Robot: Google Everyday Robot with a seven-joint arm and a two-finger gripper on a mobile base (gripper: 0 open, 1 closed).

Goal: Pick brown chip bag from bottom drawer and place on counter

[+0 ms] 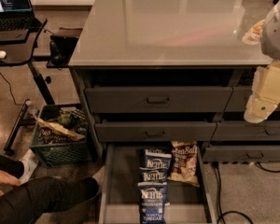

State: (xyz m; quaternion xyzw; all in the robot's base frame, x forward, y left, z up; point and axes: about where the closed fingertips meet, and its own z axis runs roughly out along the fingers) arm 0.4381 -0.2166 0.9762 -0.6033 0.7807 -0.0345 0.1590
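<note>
Brown chip bag [184,163]: in your open bottom drawer [126,181], just right of the blue Kettle bags [155,183], well below-left of the gripper [257,112].
Gripper: right edge, by the upper drawers [157,99] (open).

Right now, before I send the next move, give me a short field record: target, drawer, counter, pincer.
target: brown chip bag, lying in the bottom drawer, not yet picked
bottom drawer: pulled open
neighbours: four blue Kettle bags in an overlapping row, just left of the target
counter: on top of the cabinet, target not on it
pincer: at right, level with the upper drawers, above and right of the target, apart from it
</note>
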